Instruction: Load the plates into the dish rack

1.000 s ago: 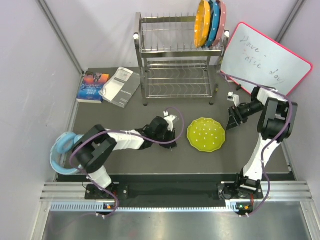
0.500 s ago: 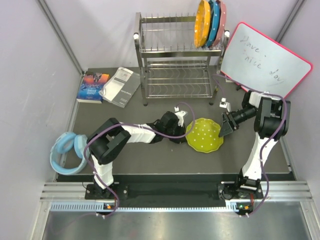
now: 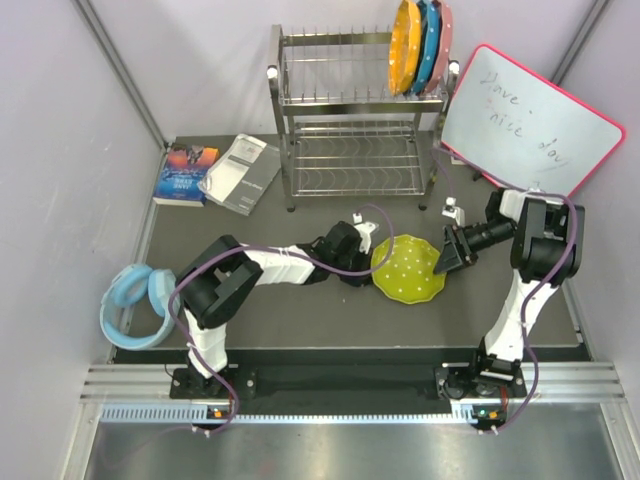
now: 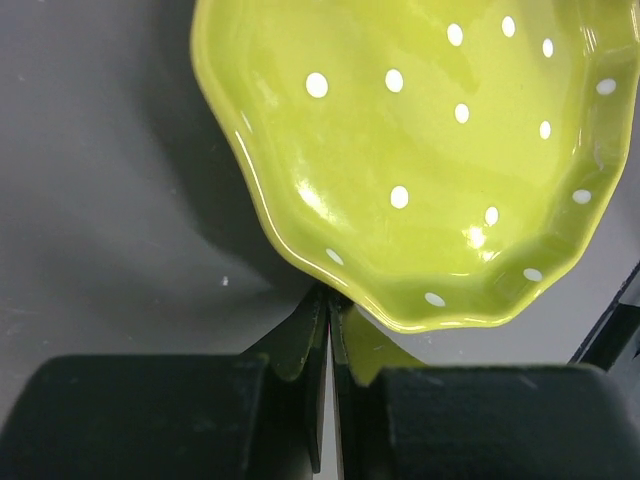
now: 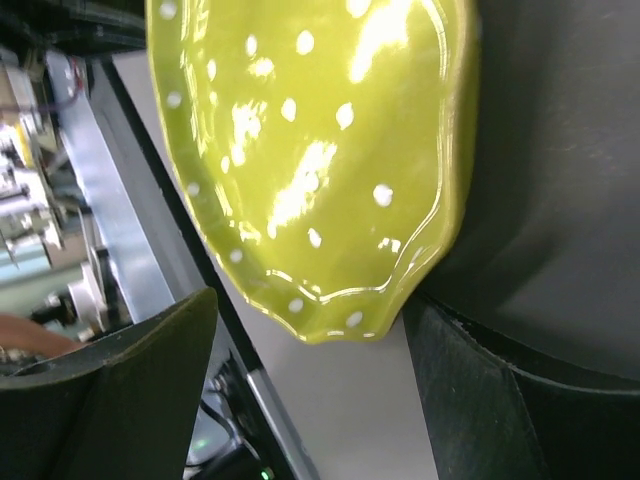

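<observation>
The yellow-green plate [image 3: 408, 268] lies on the dark table in front of the dish rack [image 3: 350, 150], its left edge slightly raised. My left gripper [image 3: 368, 258] is shut, its fingertips [image 4: 318, 310] wedged under the plate's rim [image 4: 400, 150]. My right gripper [image 3: 447, 250] is open at the plate's right edge. In the right wrist view the rim [image 5: 330, 200] sits between the spread fingers [image 5: 150, 370]. The orange plate [image 3: 403, 45], blue plate [image 3: 428, 45] and pink plate [image 3: 444, 45] stand upright in the rack's top right slots.
A whiteboard [image 3: 530, 120] leans at the back right, close behind the right arm. Two books [image 3: 186, 172] [image 3: 240, 173] lie left of the rack. A pair of pale light-blue headphones [image 3: 125, 300] sits at the table's left edge.
My left gripper has moved right to the plate's left rim and slid under it. My right gripper has moved left to the plate's right edge. The plate has tipped slightly.
</observation>
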Motion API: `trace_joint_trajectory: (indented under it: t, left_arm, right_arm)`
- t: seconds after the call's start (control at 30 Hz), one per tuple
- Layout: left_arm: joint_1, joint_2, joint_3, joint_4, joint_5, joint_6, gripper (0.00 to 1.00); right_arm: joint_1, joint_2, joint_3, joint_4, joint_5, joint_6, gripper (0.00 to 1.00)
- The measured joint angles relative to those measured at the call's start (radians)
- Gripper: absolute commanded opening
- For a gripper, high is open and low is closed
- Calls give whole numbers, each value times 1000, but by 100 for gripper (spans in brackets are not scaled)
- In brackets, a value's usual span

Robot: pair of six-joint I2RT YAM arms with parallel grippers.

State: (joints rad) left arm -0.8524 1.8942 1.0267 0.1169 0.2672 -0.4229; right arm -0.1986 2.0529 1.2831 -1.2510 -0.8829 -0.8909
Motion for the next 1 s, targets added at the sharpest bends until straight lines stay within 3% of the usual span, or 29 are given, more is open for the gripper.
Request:
trace_joint_trajectory:
  t: [0.2, 0.3, 0.57, 0.73, 0.9, 1.0]
  left_arm:
    - [-13, 10, 6, 4, 8, 2, 10]
    - [-18, 23, 26, 1, 3, 6, 20]
    - [-25, 24, 55, -47, -27, 61, 32]
    - [-17, 24, 71, -74, -37, 89, 34]
    - [-5, 27, 96, -122, -45, 125, 34]
    - [6, 28, 102, -140, -42, 140, 34]
  right_arm:
    - [6, -18, -26, 101, -23, 175, 72]
    - [9, -23, -41, 151, -53, 239, 72]
    - [15, -59, -90, 249, -74, 329, 72]
    - [18, -75, -107, 309, -72, 412, 70]
    - [28, -84, -113, 382, -45, 513, 56]
    - [34, -81, -110, 422, -18, 561, 40]
